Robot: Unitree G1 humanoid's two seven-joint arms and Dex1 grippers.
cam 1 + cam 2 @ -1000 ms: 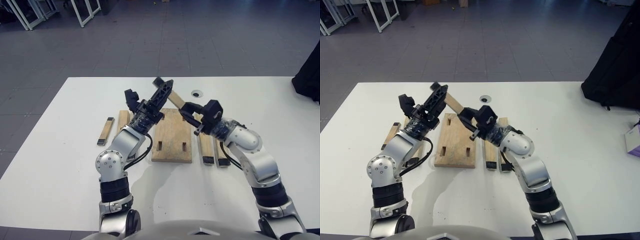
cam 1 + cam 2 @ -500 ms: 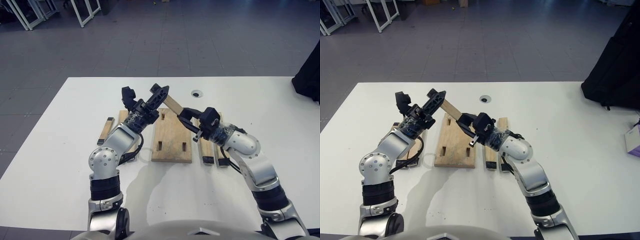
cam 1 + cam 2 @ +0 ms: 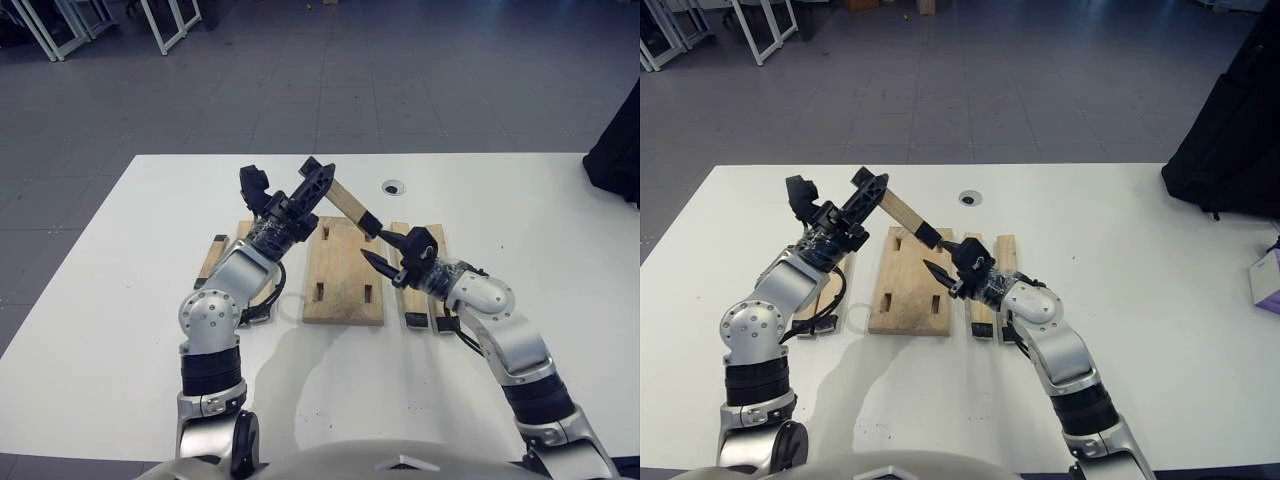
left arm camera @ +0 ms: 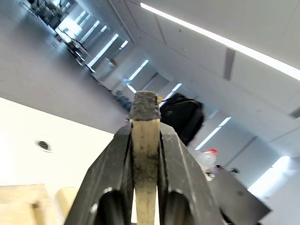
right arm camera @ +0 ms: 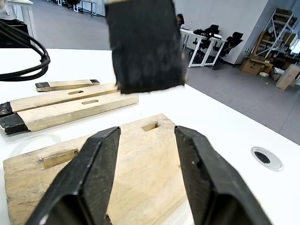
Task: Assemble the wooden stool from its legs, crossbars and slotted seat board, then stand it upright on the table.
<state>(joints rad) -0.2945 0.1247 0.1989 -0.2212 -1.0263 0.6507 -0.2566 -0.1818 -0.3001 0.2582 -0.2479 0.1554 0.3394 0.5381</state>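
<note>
Eye views: crossbar (image 3: 348, 208), clamped in left gripper (image 3: 314, 186), slanted above seat board (image 3: 343, 285), black end toward right gripper (image 3: 383, 250).
Left wrist view: fingers (image 4: 110, 183) pinched the crossbar.
Right wrist view: jaws stood parted near that end, not touching.

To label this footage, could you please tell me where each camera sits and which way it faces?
Eye views: head, facing forward-down over table; both arms show.
Left wrist: faces up along left tool, clamping a crossbar.
Right wrist: faces seat board through open right tool.
Shared: seat board, eye and right wrist views.
</note>
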